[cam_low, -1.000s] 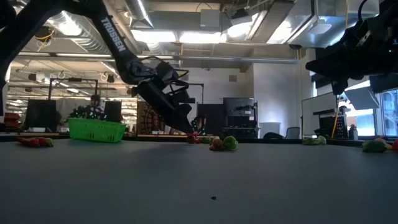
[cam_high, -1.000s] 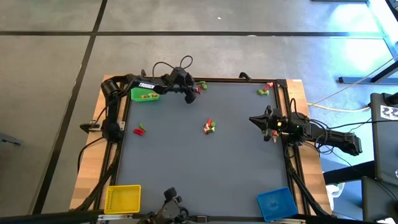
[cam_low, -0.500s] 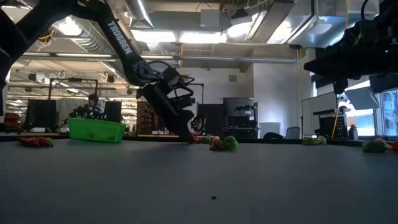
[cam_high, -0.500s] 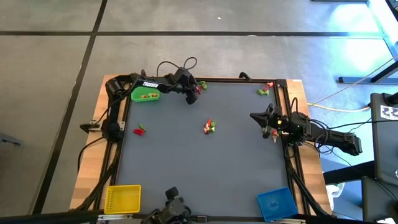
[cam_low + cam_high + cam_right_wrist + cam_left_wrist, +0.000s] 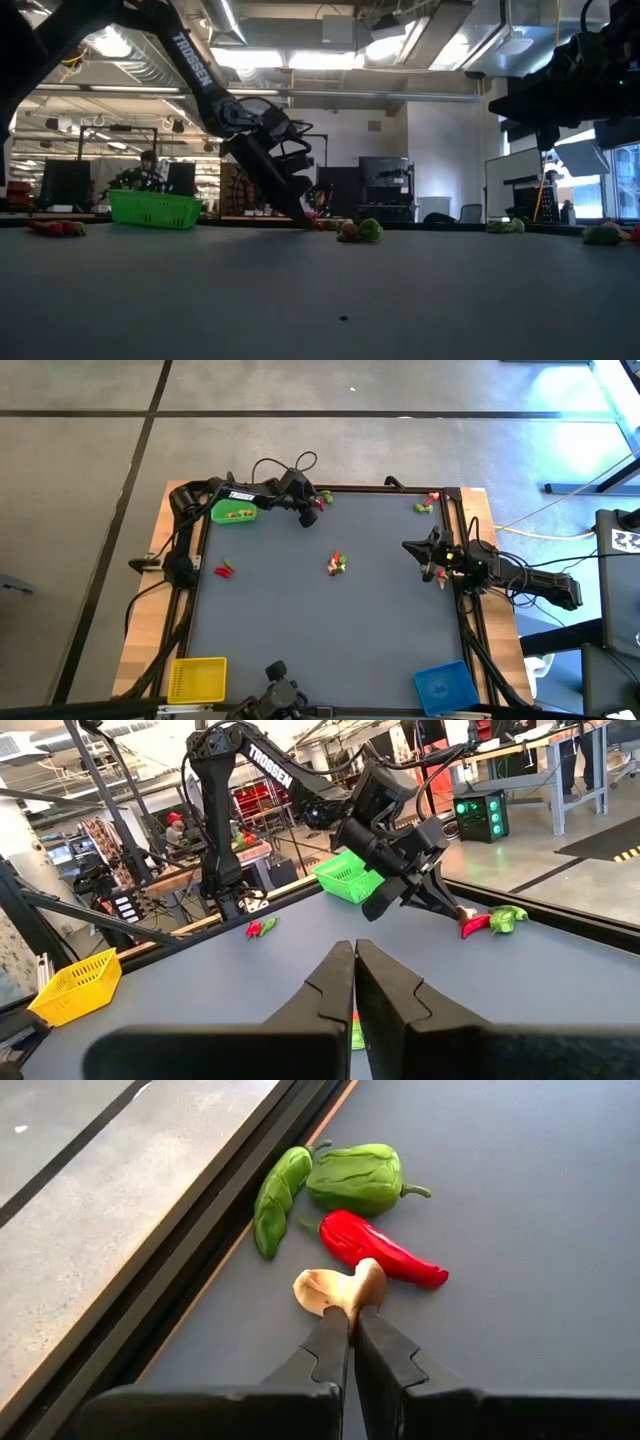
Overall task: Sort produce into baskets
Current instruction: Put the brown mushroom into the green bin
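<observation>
My left gripper (image 5: 351, 1318) is at the table's far edge (image 5: 311, 512), low over the mat, shut on a pale mushroom-like piece (image 5: 338, 1287). Beside it lie a red pepper (image 5: 385, 1252), a green pepper (image 5: 360, 1176) and a green chili (image 5: 274, 1202). The green basket (image 5: 232, 512) stands at the far left with pieces in it. The yellow basket (image 5: 196, 678) is near left and the blue basket (image 5: 443, 685) near right. My right gripper (image 5: 412, 550) is shut and empty at the right side, above the mat. My left gripper pinches the pale piece by its tan end (image 5: 367, 1283) between its two fingertips. The fingers slant down from the table's left. The piece's pale end (image 5: 314, 1287) sticks out sideways at mat level; whether it is lifted I cannot tell.
Loose produce lies mid-table (image 5: 337, 564), at the left (image 5: 224, 570) and in the far right corner (image 5: 426, 505). The table's raised frame rail (image 5: 215, 1230) runs close beside the left gripper. Open mat lies between the baskets.
My left gripper has sunk a little, without moving sideways, and has stayed low at the mat. The right arm has kept still.
</observation>
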